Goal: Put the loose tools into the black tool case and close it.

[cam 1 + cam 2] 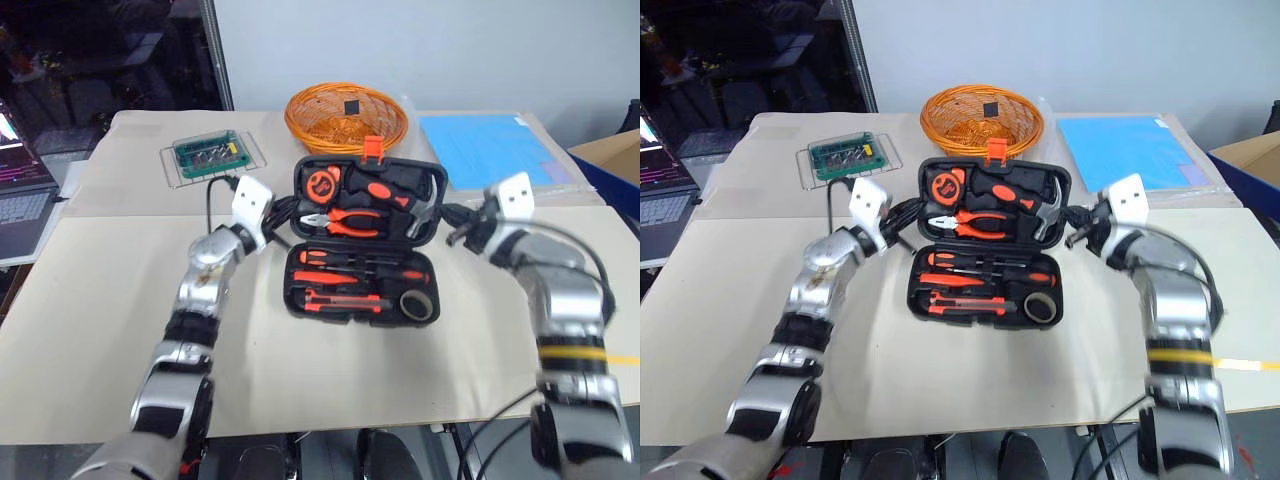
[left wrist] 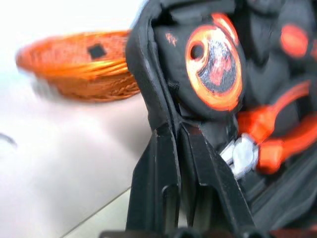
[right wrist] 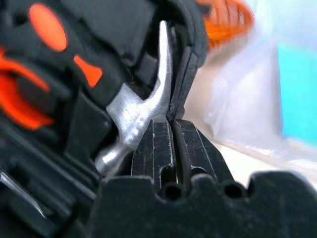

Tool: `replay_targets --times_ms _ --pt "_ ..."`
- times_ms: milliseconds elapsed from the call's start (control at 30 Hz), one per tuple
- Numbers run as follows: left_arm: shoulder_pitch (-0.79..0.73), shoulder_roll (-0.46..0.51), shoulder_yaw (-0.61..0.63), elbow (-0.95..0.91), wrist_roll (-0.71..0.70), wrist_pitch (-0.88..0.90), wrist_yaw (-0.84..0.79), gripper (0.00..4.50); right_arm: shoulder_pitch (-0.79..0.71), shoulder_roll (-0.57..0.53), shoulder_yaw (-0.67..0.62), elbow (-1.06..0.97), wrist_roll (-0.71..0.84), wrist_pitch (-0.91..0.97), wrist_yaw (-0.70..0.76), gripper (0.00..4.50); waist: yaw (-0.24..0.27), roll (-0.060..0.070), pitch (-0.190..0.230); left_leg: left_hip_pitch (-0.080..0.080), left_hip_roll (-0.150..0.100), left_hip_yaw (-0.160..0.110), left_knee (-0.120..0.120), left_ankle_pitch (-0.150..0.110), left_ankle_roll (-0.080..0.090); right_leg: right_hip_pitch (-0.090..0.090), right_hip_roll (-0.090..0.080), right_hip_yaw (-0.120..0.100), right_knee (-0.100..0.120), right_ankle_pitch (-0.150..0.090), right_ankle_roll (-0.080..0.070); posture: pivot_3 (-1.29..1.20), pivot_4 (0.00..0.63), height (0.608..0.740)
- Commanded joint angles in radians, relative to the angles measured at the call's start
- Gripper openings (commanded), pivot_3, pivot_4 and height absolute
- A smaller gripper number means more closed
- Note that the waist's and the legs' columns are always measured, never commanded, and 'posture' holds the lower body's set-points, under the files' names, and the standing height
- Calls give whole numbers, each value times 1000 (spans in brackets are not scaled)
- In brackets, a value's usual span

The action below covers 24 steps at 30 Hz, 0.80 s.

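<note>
- The black tool case (image 1: 365,240) lies open in the middle of the worktop (image 1: 110,300), its lid half raised on the far side.
- The left pincer (image 1: 283,215) pinches the lid's left rim; the right pincer (image 1: 447,218) pinches its right rim, beside the hammer (image 3: 138,114).
- The screwdrivers (image 1: 350,262), utility knife (image 1: 340,298) and tape roll (image 1: 417,304) lie in the near half.
- Wide bare worktop lies in front of the case.
- An orange basket (image 1: 346,117) stands just behind the lid; a green box (image 1: 208,153) is at the far left.

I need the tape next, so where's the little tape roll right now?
In the left eye view the tape roll sits inside the black tool case, in the near half's right corner, just right of the screwdrivers and utility knife.
</note>
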Motion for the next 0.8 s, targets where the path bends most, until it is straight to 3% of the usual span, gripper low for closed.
replay_targets --times_ms 33,167,200,233,400,500,600,700,800 --pt "62 69 -98 -60 87 -193 -78 0 150 -44 -18 -275 8 -82 36 56 2 0 0 1 0 1 1 0 0 1 -1 -1 0 1 -2 0 150 740" --pt "117 145 -124 -68 69 -251 -162 0 345 -100 -41 -401 -17 -121 62 56 5 0 0 8 0 2 6 0 5 9 -4 -2 -2 2 -3 0 150 740" --pt "134 160 -111 -88 15 -193 -205 0 398 -108 -61 -433 -11 -121 68 56 4 0 0 13 1 2 6 -1 7 14 -5 -2 -3 2 -3 0 150 740" --pt "152 183 -89 -123 -67 -88 -269 353 473 -126 -82 -474 -5 -113 94 20 4 0 0 18 2 1 7 -2 8 20 -5 -2 -2 3 -3 0 150 740" --pt "204 393 -15 -262 -368 464 -553 1924 699 -219 -227 -590 2 -22 183 1543 0 1 1 23 4 -1 10 -6 9 21 -5 0 2 3 -4 0 150 740" --pt "200 536 -7 -274 -444 650 -718 1924 838 -267 -354 -639 76 60 299 1543 3 0 2 19 6 0 17 -3 9 18 -4 1 11 2 -5 0 150 740" --pt "176 592 5 -310 -497 749 -779 1924 875 -266 -398 -716 238 168 338 1543 11 0 2 23 8 -2 17 -9 12 18 -4 0 9 1 -5 0 150 740" --pt "164 609 20 -368 -548 835 -804 2481 836 -257 -297 -820 388 290 281 759 21 0 2 24 10 -3 17 -11 8 19 -5 1 8 0 -4 0 150 740" --pt "167 595 35 -427 -580 897 -779 3506 761 -262 -84 -857 346 372 177 0 24 -1 2 24 13 -3 17 -11 6 18 -4 0 8 -3 -10 0 150 740"
